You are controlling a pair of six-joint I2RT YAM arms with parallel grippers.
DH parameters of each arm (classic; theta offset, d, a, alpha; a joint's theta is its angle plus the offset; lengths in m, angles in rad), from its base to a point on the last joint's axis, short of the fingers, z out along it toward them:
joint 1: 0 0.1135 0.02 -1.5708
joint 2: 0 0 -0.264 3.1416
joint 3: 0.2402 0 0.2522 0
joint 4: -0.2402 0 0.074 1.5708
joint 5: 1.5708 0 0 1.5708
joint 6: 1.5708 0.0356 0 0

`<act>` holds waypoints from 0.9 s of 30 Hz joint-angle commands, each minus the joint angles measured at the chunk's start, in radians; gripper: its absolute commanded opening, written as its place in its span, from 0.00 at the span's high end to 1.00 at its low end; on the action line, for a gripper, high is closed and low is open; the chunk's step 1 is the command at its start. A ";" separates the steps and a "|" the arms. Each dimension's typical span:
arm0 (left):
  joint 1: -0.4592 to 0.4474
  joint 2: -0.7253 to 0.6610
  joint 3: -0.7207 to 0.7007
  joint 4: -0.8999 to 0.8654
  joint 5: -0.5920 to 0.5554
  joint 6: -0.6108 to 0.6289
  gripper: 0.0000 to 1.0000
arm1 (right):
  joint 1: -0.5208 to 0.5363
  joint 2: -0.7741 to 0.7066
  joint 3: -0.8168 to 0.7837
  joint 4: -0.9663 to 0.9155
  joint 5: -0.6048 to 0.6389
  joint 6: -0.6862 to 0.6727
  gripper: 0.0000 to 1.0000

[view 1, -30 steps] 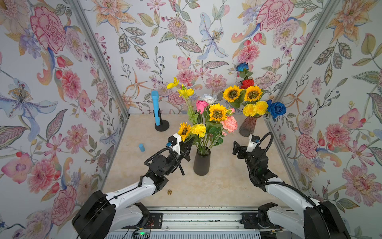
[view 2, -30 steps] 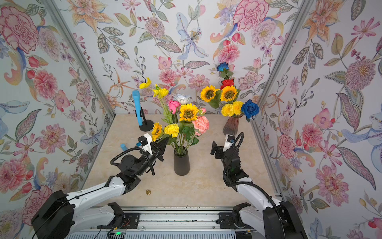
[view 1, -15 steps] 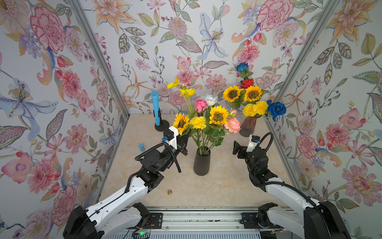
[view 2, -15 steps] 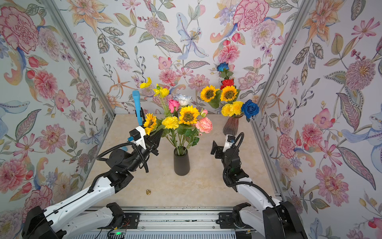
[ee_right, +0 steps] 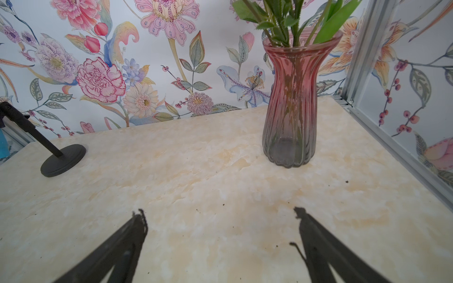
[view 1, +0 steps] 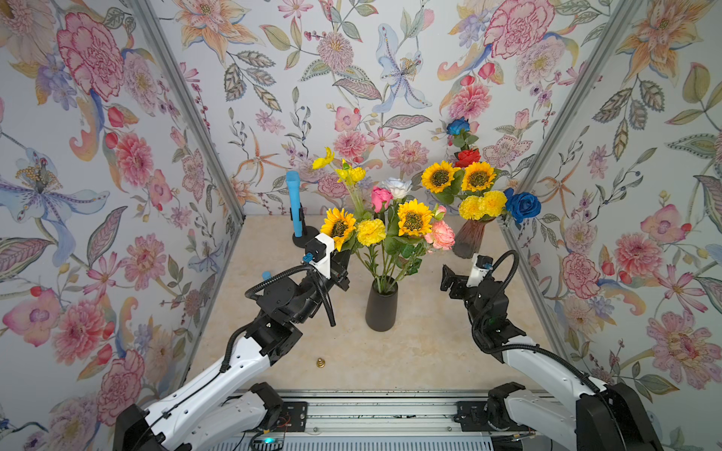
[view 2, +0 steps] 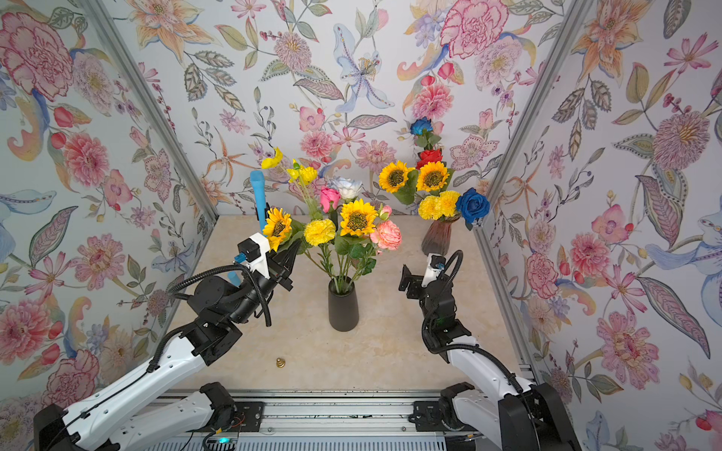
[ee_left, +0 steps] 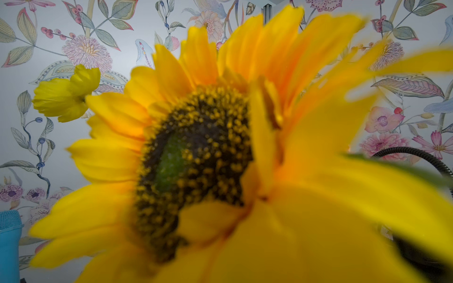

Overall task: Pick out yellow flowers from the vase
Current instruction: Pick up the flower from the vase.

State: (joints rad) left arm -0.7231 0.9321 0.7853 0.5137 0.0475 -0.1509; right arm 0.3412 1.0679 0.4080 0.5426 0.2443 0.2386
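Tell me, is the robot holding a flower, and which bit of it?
Yes. The left tool is shut on a sunflower, apparently by the stem just under its head; the pinch is hidden. The right tool is open and empty.

Three walls [view 1: 351, 58] papered in floral print; grey metal corner posts [view 1: 193, 117]; cream marbled bench [view 1: 422, 351]; metal rail [view 1: 390, 410] along near edge; even light
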 commanded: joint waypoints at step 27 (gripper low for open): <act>0.002 -0.033 0.144 -0.289 0.073 0.045 1.00 | 0.006 0.000 0.021 0.006 0.006 -0.003 0.00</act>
State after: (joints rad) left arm -0.7231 0.9138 0.8890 0.2737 0.1165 -0.1371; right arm 0.3412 1.0676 0.4080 0.5423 0.2440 0.2390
